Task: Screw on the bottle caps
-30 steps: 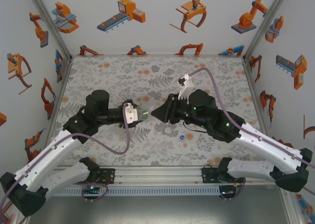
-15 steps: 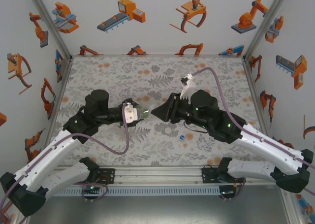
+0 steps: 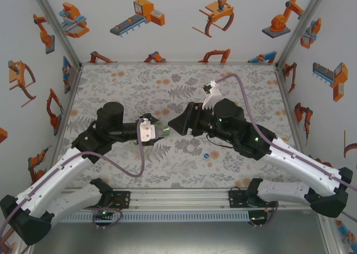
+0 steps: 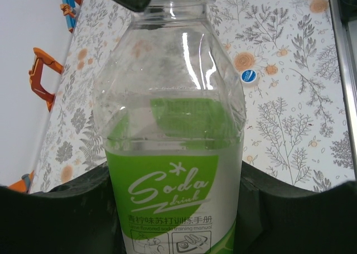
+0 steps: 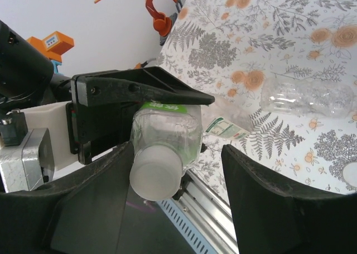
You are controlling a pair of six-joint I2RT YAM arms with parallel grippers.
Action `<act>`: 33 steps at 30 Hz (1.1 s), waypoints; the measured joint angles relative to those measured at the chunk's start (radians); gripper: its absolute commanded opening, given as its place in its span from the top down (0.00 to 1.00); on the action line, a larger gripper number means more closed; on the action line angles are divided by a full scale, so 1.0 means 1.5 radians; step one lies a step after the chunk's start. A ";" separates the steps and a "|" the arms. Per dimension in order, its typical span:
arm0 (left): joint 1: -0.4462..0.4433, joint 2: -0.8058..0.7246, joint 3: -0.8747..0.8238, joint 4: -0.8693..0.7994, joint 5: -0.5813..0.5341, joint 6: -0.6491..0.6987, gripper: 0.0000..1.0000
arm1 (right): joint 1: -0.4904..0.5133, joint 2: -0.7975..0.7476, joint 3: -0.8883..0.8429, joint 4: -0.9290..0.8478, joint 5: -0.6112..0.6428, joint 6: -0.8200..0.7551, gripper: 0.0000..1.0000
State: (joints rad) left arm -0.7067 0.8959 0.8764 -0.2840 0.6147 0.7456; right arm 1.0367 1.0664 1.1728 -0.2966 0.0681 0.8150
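— Where do we have the bottle?
— Our left hand [image 3: 158, 130] is clenched on the green-labelled bottle [image 4: 174, 153] and holds it on its side above the middle of the tabletop [image 3: 122, 86], neck to the right.
— And our right hand [image 5: 174, 153]?
— Released. Its fingers stand apart on either side of the white cap [image 5: 157, 178] on the neck; we cannot tell whether one touches it.
— Anything else?
— A blue cap [image 3: 207, 156] lies nearer us, right of centre. A clear bottle [image 5: 307, 100] lies on its side on the tabletop.
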 measured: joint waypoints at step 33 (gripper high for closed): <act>0.000 0.000 -0.001 0.008 -0.058 -0.005 0.53 | -0.001 0.041 0.032 -0.020 -0.032 0.017 0.82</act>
State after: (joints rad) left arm -0.7067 0.8959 0.8745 -0.2726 0.5282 0.7380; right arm 1.0355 1.1275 1.2205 -0.3267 0.0196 0.8410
